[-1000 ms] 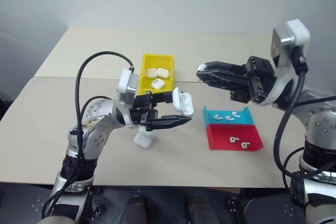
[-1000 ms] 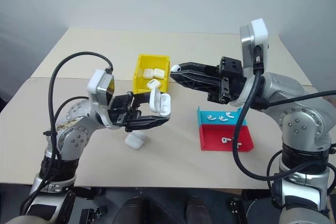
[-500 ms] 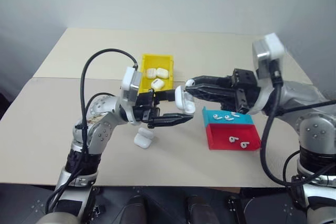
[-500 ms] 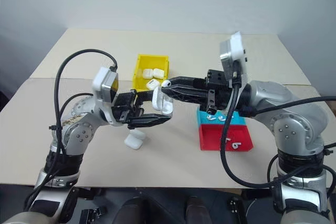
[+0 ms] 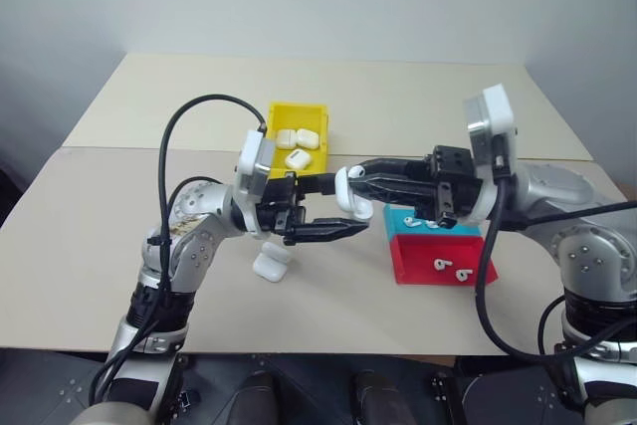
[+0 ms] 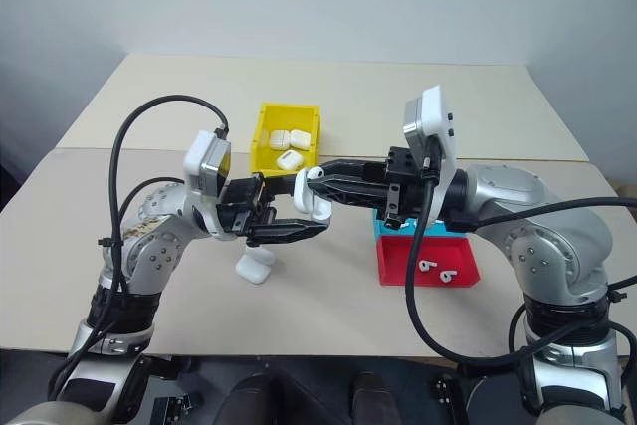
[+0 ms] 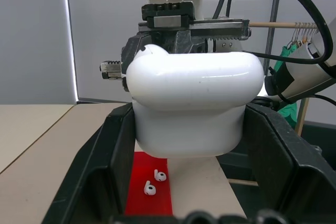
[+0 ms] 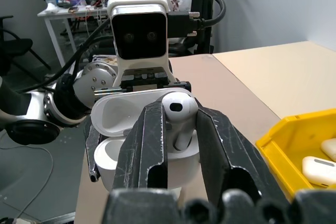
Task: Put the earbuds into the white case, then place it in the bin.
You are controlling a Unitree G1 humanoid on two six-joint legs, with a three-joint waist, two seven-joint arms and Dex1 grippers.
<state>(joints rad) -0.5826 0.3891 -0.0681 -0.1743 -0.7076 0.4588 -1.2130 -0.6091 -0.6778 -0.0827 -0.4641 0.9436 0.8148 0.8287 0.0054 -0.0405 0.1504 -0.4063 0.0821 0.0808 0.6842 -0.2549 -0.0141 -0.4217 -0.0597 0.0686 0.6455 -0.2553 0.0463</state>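
The left gripper (image 5: 333, 229) is clamped fully on the white case (image 5: 350, 193), holding it up off the tabletop (image 5: 90, 246) with the lid flipped open toward the other arm, so the sockets are presented for loading. Directly below this gripper a second open case (image 5: 270, 265) lies on the tabletop, and beyond it stands the yellow bin (image 5: 295, 118) with three cases already inside; it sits close, probably so the loaded case needs only a short carry.

The right gripper (image 8: 178, 121) points level at the left one, its jaws narrowed onto one earbud (image 8: 178, 109), stem downward, poised just over the open case's cavity. Whether the stem has entered its socket I cannot tell. Beneath the right gripper's arm sits the teal-and-red tray (image 5: 438, 256), with further earbuds (image 5: 450, 268) lying loose on it as supply.
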